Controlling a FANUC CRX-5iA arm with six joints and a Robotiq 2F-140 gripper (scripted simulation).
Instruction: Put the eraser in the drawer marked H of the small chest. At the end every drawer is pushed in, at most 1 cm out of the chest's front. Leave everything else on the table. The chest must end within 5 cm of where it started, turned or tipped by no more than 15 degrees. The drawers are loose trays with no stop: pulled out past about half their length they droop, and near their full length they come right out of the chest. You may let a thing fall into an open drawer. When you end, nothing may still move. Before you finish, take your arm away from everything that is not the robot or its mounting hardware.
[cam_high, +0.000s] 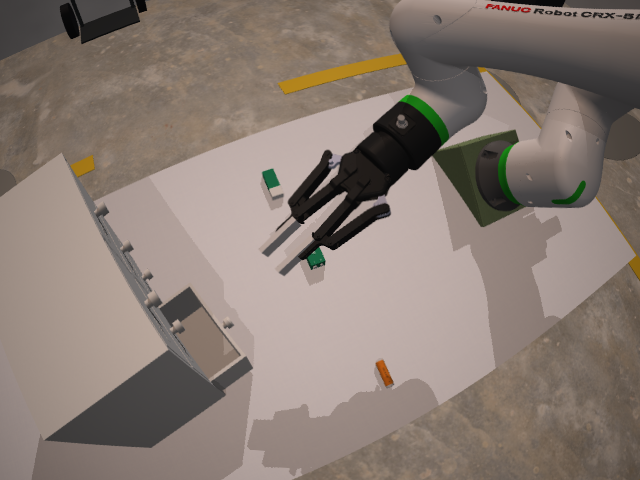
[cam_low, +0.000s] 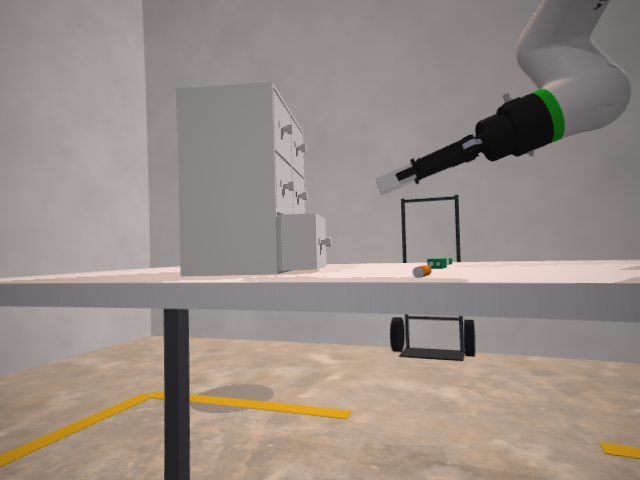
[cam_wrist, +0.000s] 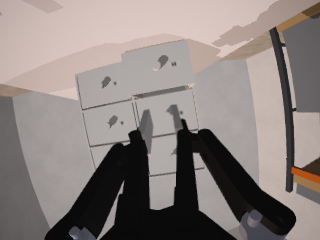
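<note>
We see a white arm (cam_high: 516, 41) with rounded joints, bright green rings and red and black FANUC lettering. Its wrist is black with a small grey knob. The black gripper (cam_high: 298, 237) has long fingers with pale grey pads.

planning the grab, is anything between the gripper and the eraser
Nothing visible. The empty gripper hangs above the table, and the eraser lies in the open on one side of it. The green battery lies on the other side.
</note>
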